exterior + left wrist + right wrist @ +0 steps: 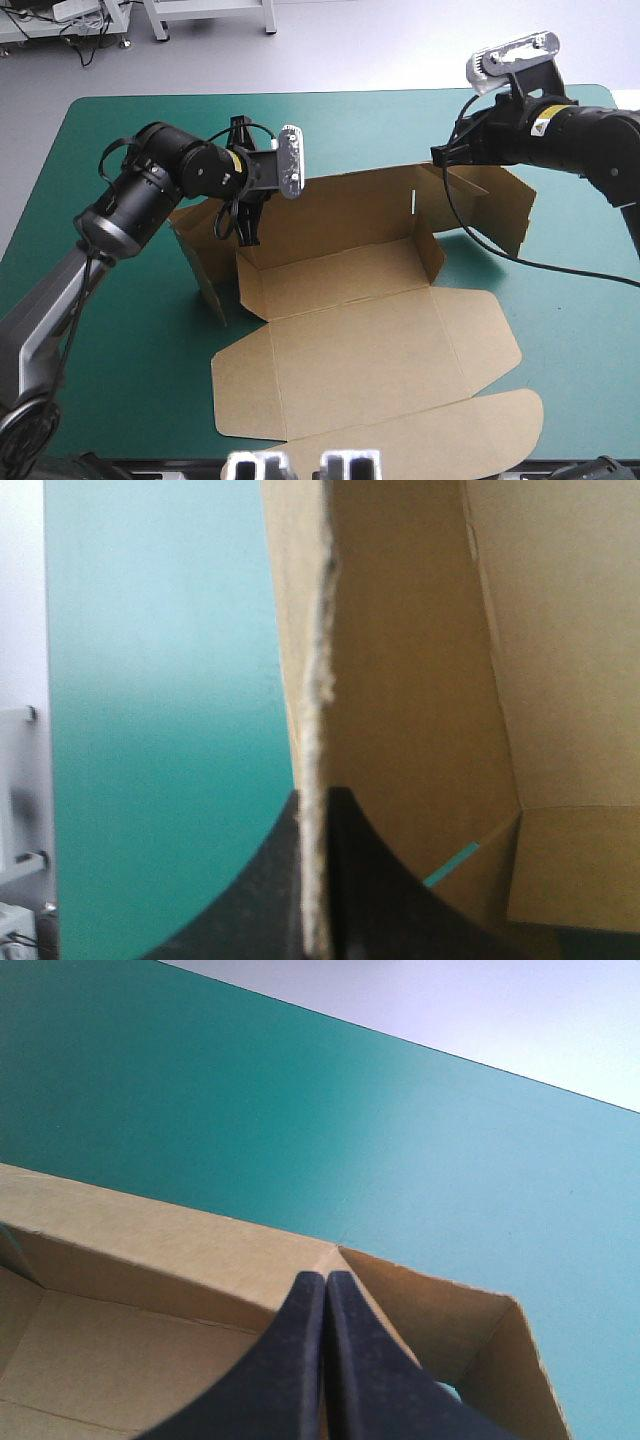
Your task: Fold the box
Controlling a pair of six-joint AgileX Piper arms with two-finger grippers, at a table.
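Box (360, 340) at mid-table (120, 150), part-formed: far wall up, pinched near its left end by left gripper (318, 805), right gripper (326, 1278) pressed together at far right corner, right wall splayed, near flaps and lid flat, nothing tucked.

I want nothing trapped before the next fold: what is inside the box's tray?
Only bare brown floor shows inside the box, between its raised walls. The left gripper, pinching the far wall, hides part of that corner.

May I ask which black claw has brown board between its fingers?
The left claw: the brown board box's cut edge runs between its fingers; the right claw shows none there.
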